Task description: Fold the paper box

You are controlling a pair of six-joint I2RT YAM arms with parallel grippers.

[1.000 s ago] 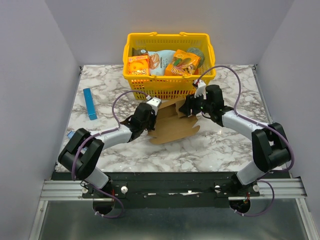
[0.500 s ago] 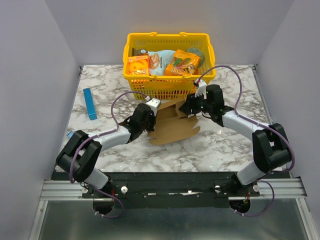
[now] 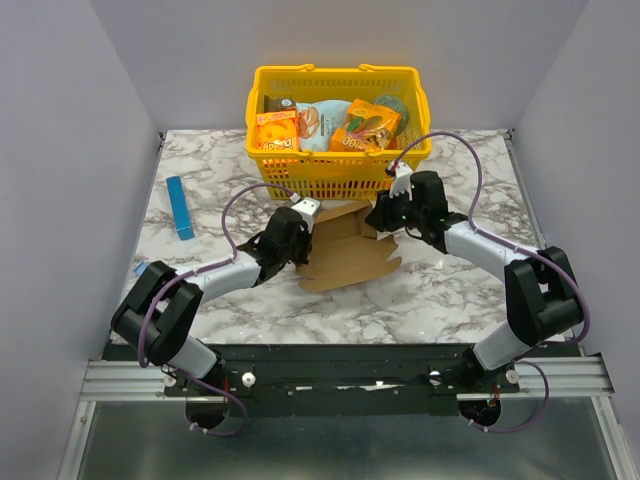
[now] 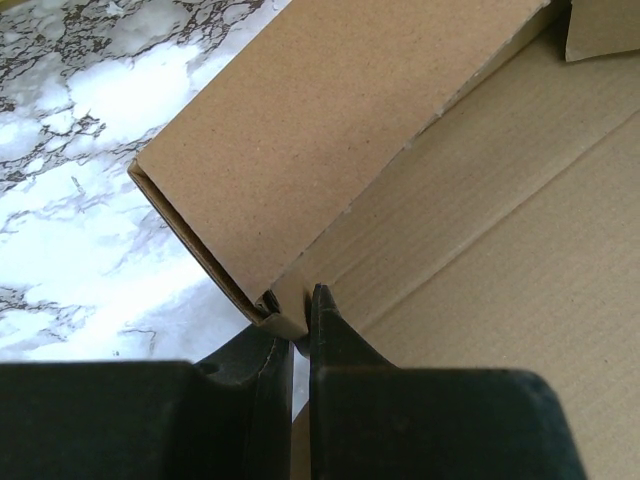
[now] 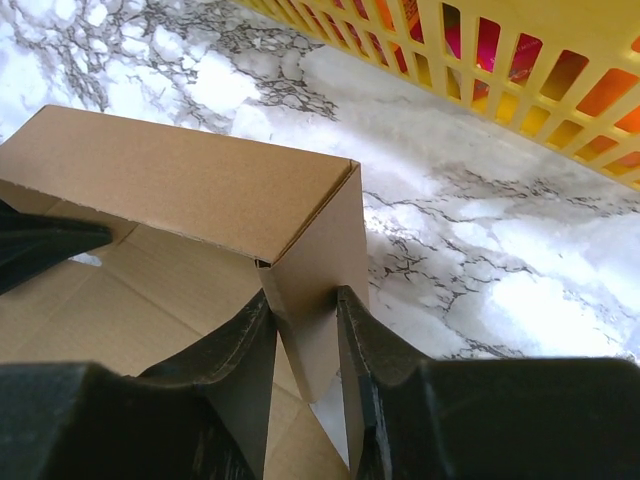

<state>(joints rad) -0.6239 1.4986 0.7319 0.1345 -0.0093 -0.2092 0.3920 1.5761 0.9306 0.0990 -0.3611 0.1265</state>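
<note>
The paper box is a plain brown cardboard sheet lying on the marble table in front of the yellow basket, its far wall folded up. My left gripper pinches the box's left corner; in the left wrist view the fingers are shut on the folded corner of the paper box. My right gripper is around the right end; in the right wrist view its fingers are part open around a standing side flap of the paper box.
A yellow basket with orange snack packs stands just behind the box; its wall shows in the right wrist view. A slim blue box lies at the far left. White marble table all round.
The right side of the cardboard, jagged and raised a second ago, still looks much the same. My right gripper shifted slightly; my left stayed on its corner.
</note>
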